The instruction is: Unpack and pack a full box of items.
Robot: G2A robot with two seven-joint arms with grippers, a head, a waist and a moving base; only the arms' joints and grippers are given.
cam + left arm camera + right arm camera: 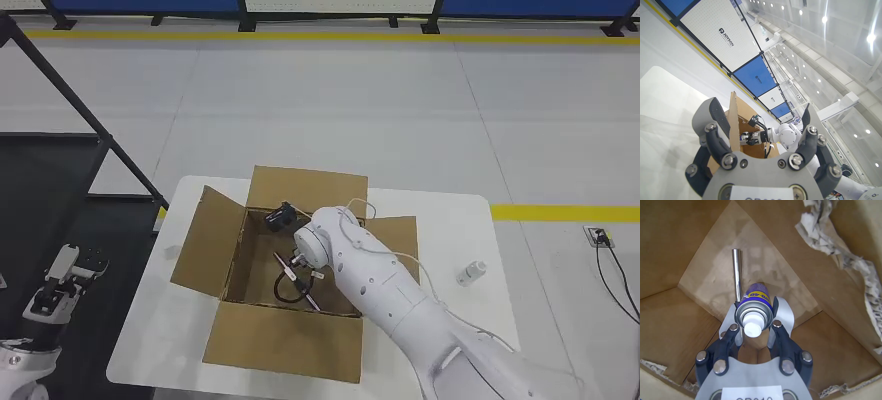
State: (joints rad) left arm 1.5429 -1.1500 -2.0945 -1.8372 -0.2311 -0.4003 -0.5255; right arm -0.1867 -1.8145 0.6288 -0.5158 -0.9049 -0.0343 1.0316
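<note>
An open cardboard box (285, 345) stands on the white table (450, 225). My right arm (345, 265) goes down into it. In the right wrist view my right gripper (755, 303) is shut on a blue-and-yellow spray can (757, 294) with a white nozzle, held above the box floor (702, 289). A shiny metal rod (738, 273) lies just beside the can. My left gripper (78, 263) hangs off the table's left side, open and holding nothing; its fingers (719, 115) point toward the box's flap (734, 121).
Torn cardboard runs along one edge of the box. A black cable loop (290, 292) hangs from my right arm's wrist. A small white bottle (472, 271) stands on the table right of the box. The box flaps (205, 245) spread outward.
</note>
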